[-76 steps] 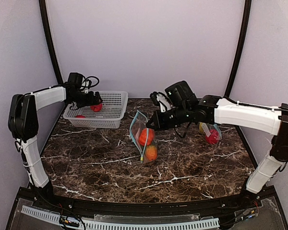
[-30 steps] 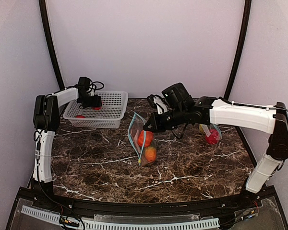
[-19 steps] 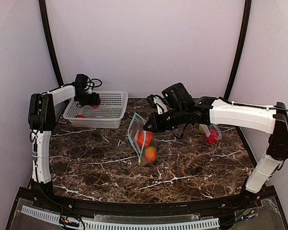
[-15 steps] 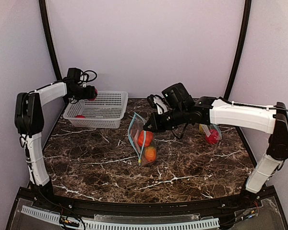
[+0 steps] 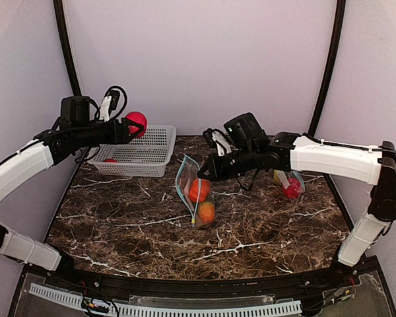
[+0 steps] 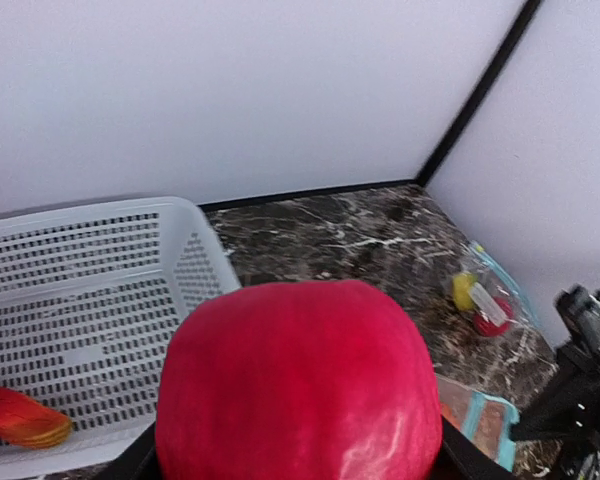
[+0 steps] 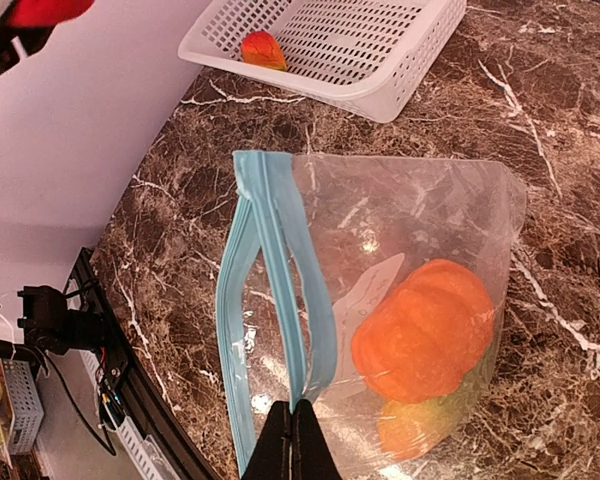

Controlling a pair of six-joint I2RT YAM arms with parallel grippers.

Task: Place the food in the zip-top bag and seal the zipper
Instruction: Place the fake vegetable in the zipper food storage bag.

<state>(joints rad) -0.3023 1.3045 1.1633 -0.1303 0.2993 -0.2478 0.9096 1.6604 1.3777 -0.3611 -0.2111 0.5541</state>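
Note:
My left gripper (image 5: 127,129) is shut on a red round fruit (image 5: 136,122) and holds it in the air above the white basket's (image 5: 152,153) left part; the fruit fills the lower middle of the left wrist view (image 6: 298,385). A clear zip-top bag (image 5: 195,191) with a blue zipper stands open mid-table, with an orange fruit (image 5: 199,189) and a yellow-orange fruit (image 5: 207,211) inside. My right gripper (image 5: 210,173) is shut on the bag's blue rim (image 7: 315,345), its fingertips (image 7: 294,422) pinched together. The orange fruit shows through the bag (image 7: 426,327).
A red-orange fruit (image 7: 263,49) lies in the basket (image 7: 380,60), also seen in the left wrist view (image 6: 22,417). A second small bag (image 5: 289,183) with red and yellow pieces lies at the right. Walls close in the back and sides.
My left gripper has lifted the red fruit out of the basket and raised it. My right gripper still holds the bag's rim, nearly unmoved.

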